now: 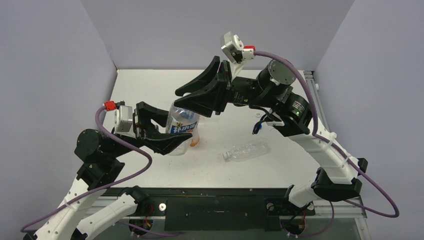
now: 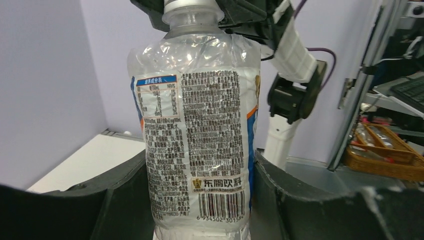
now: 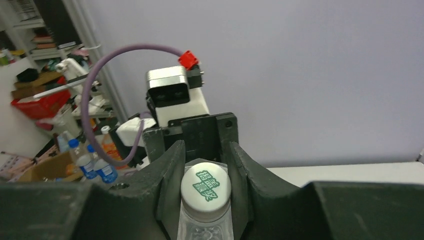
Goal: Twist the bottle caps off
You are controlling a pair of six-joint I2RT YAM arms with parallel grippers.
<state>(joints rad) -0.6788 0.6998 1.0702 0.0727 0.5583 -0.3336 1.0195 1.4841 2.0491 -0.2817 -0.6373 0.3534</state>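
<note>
A clear bottle [image 1: 181,125] with a blue, white and orange label is held up in the air, well above the table. My left gripper [image 1: 172,131] is shut on its body, a finger pressing each side of the printed label [image 2: 200,140]. Its white cap [image 3: 205,187], printed with green characters, sits between the fingers of my right gripper [image 3: 206,172], which is shut on it from the side. In the top view the right gripper [image 1: 181,102] covers the cap. The left wrist view shows the cap [image 2: 187,6] at the top edge, under the right gripper's dark fingers.
A plain clear bottle [image 1: 246,151] lies on its side on the white table [image 1: 150,90], right of the held one. An orange patch [image 1: 195,140] shows against the held bottle's lower right side. Grey walls close the left, back and right.
</note>
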